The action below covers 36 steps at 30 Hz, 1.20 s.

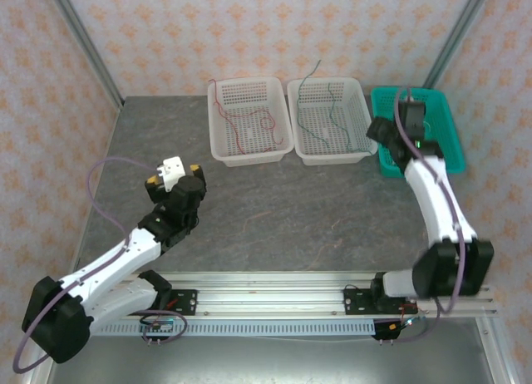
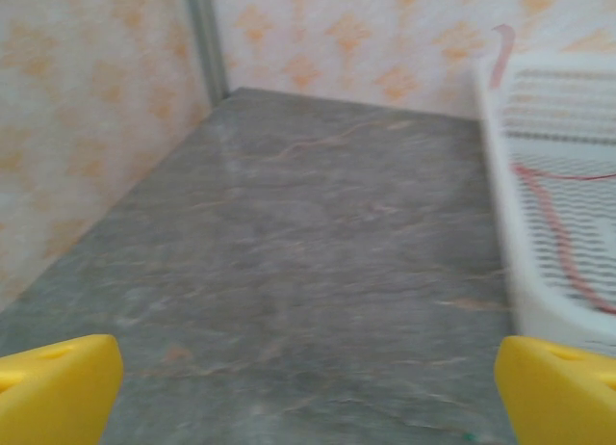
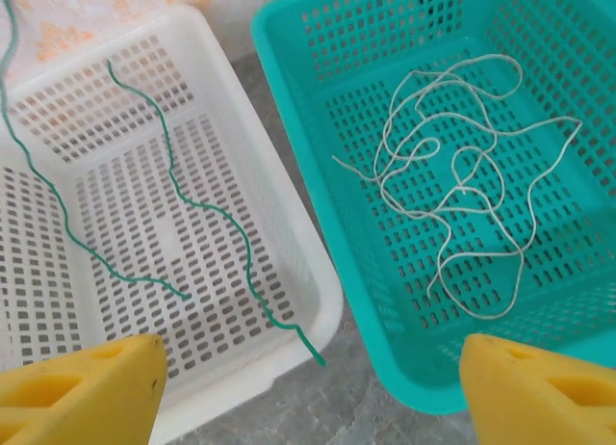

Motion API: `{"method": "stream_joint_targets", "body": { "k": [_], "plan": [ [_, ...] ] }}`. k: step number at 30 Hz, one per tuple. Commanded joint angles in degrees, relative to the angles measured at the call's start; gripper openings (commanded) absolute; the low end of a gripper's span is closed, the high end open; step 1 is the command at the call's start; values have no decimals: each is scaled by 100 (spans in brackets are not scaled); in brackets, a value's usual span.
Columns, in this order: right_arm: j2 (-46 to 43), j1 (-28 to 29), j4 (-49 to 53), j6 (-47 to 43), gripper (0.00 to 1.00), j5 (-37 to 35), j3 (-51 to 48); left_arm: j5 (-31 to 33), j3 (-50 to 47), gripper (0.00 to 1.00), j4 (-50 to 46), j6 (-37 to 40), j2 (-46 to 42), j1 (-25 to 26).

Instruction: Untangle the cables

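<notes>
Robot lab test cell, not a home or shop. Two arms, left arm (image 1: 108,268) & right arm (image 1: 436,201), sit bolted to an alu rail (image 1: 274,286) along the bottom of the top view. The grey stone-look table (image 1: 274,209) is boxed in by patterned wall panels (image 1: 249,27) w/ metal frame posts (image 1: 83,43) at upper left & right. Three plastic baskets (image 1: 332,157) stand in a row at the back, w/ thin loose cables (image 3: 452,204) inside.

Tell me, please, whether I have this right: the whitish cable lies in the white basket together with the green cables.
Not quite: the whitish cable lies in the teal basket, as the right wrist view shows; the green cables lie in the white basket beside it.
</notes>
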<state>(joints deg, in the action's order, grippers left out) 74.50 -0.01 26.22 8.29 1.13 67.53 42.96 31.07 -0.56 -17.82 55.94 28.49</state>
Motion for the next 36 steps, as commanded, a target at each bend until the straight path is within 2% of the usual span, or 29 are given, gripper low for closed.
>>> {"method": "stream_joint_targets", "body": {
  "k": [1, 4, 8, 10, 11, 12, 14, 15, 17, 18, 19, 21, 23, 25, 26, 28, 29, 30, 31, 36],
  "plan": [
    [-715, -8, -1835, 29, 81, -24, -1642, 434, -335, 100, 717, 129, 138, -257],
    [-1143, -8, -2794, 53, 81, -326, -3060, 201, -497, 100, 1007, 330, 107, -494],
    [-827, -8, -4605, -197, 82, -847, -4305, -393, -728, 100, 1883, 1045, 176, -904],
    [-271, -8, -5387, -256, 83, -1073, -4501, -633, -811, 100, 2312, 1324, 422, -1155],
    [-11, -6, -5411, -258, 86, -1120, -4358, -752, -826, 100, 2410, 1391, 548, -1266],
    [118, -3, -4991, -302, 86, -1008, -4050, -943, -874, 100, 2590, 1475, 690, -1403],
    [487, 13, -5878, -491, 87, -782, -4142, -1446, -1029, 100, 3083, 1594, 980, -1648],
    [564, 52, -5875, -713, 87, -863, -4053, -1792, -1086, 100, 3354, 1589, 1143, -1811],
    [987, 35, -6751, -702, 91, -923, -4343, -2294, -1074, 100, 3657, 1620, 1501, -2056],
    [1308, 62, -7679, -847, 93, -663, -4664, -2465, -1043, 100, 3799, 1646, 1695, -2181],
    [1490, 119, -8533, -897, 96, -798, -4913, -2706, -1033, 100, 3982, 1667, 1902, -2307],
    [1066, 117, -7618, -638, 99, -1197, -4803, -3173, -920, 100, 4057, 1689, 2156, -2489],
    [1357, 145, -8121, -747, 99, -1266, -4818, -3428, -785, 100, 3994, 1766, 2361, -2515],
    [1172, 156, -7466, -700, 99, -1264, -4644, -3550, -656, 100, 4204, 1800, 2898, -2529],
    [1245, 155, -7702, -728, 99, -1249, -4710, -3616, -760, 100, 4736, 1867, 3107, -2541],
    [1238, 157, -7756, -723, 99, -1234, -4722, -3549, -682, 100, 4358, 1760, 2980, -2595],
    [1203, 156, -7580, -716, 99, -1230, -4672, -3540, -758, 100, 4607, 1791, 3045, -2585],
    [1253, 157, -7664, -748, 99, -1191, -4685, -3547, -657, 100, 4205, 1760, 2945, -2585],
    [1252, 157, -7696, -755, 99, -1176, -4691, -3530, -732, 100, 4521, 1785, 3021, -2578],
    [1247, 157, -7614, -768, 99, -1126, -4654, -3644, -664, 100, 4316, 1820, 2980, -2569]
  ]
}}
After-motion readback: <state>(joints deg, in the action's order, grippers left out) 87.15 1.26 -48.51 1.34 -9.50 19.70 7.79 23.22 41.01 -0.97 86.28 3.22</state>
